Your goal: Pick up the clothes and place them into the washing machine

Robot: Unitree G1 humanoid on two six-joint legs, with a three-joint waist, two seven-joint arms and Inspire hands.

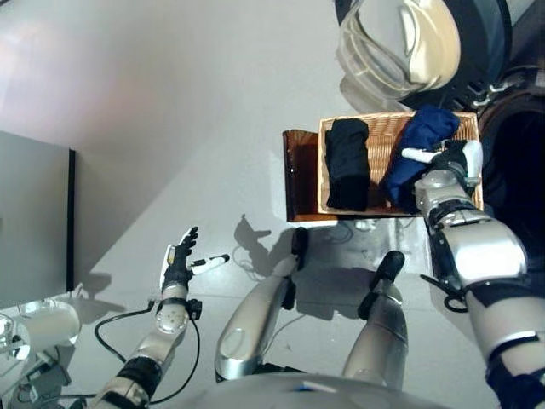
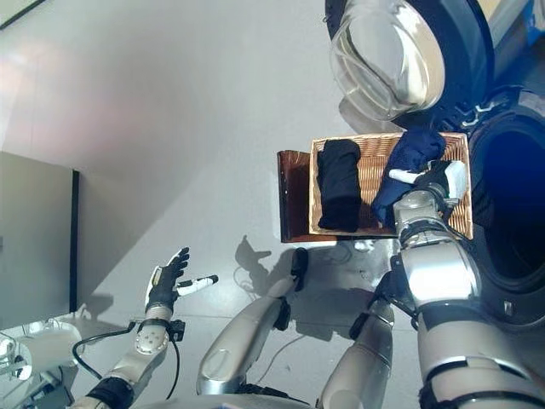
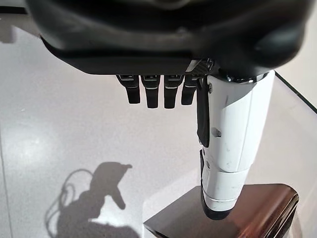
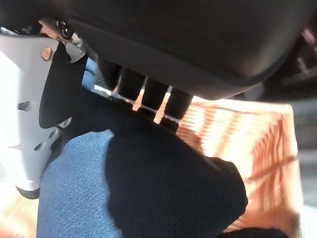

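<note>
A wicker basket (image 1: 383, 126) rests on a brown stool (image 1: 300, 175) in front of the washing machine's dark drum opening (image 2: 511, 196). Inside lie a folded black garment (image 1: 347, 162) on the left and a bunched blue garment (image 1: 426, 128) on the right. My right hand (image 1: 456, 162) is down on the blue garment (image 4: 138, 188), its white-covered thumb lying across the cloth. The rest of the hand lies at the right side of the cloth. My left hand (image 1: 179, 260) hovers open over the floor at the lower left, far from the basket, holding nothing.
The washer's round glass door (image 1: 400, 43) stands swung open above the basket. A grey cabinet (image 1: 34, 221) stands at the left edge. The brown stool's corner (image 3: 237, 208) shows past my left thumb. Pale floor lies between my left hand and the stool.
</note>
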